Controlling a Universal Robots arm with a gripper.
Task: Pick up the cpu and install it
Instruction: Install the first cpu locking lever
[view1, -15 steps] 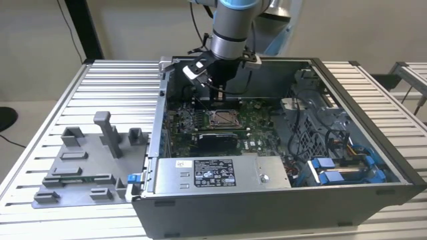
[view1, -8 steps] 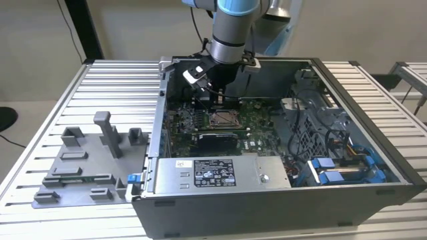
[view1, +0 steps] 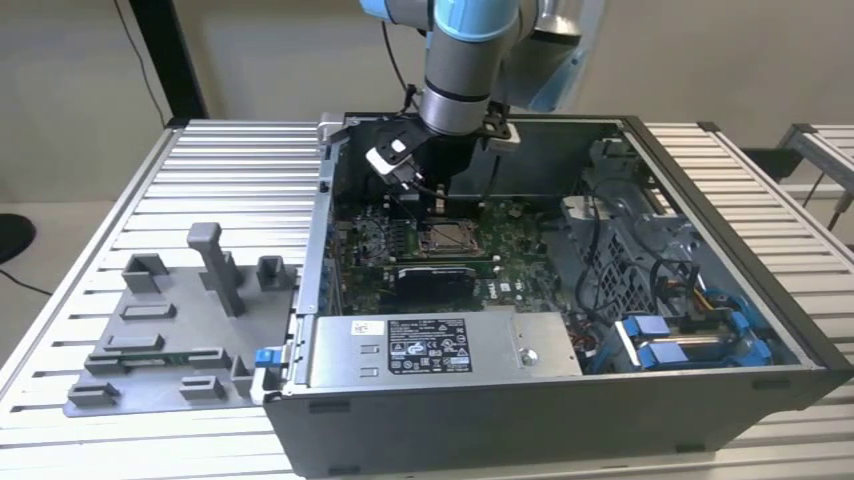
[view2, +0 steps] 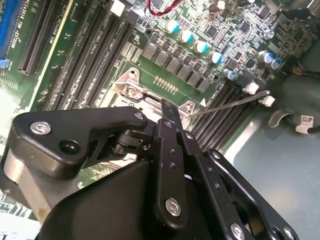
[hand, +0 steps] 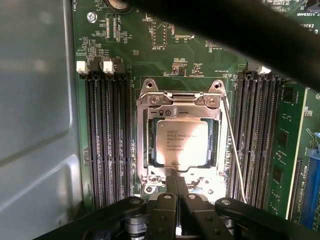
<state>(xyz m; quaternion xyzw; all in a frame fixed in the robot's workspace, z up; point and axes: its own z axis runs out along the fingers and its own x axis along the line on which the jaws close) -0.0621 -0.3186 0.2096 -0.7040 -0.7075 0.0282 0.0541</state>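
The cpu (hand: 181, 142) is a flat silvery square lying in the metal-framed motherboard socket (hand: 150, 100); the frame surrounds its edges. In the exterior view the cpu (view1: 447, 237) shows on the green board inside the open computer case. My gripper (hand: 176, 177) hangs just over the socket's edge, beside the cpu. Its two black fingers (hand: 170, 187) are pressed together with nothing between them. In the second wrist view the gripper (view2: 166, 107) points down at the socket frame (view2: 131, 90). A thin metal lever (hand: 234, 150) runs along one side of the socket.
Memory slots (hand: 107, 140) flank the socket on both sides. The case wall (hand: 35, 100) stands close by. A power supply (view1: 434, 345) and blue drive bays (view1: 667, 340) fill the case's front. Grey fixture blocks (view1: 174, 320) sit on the table at the exterior view's left.
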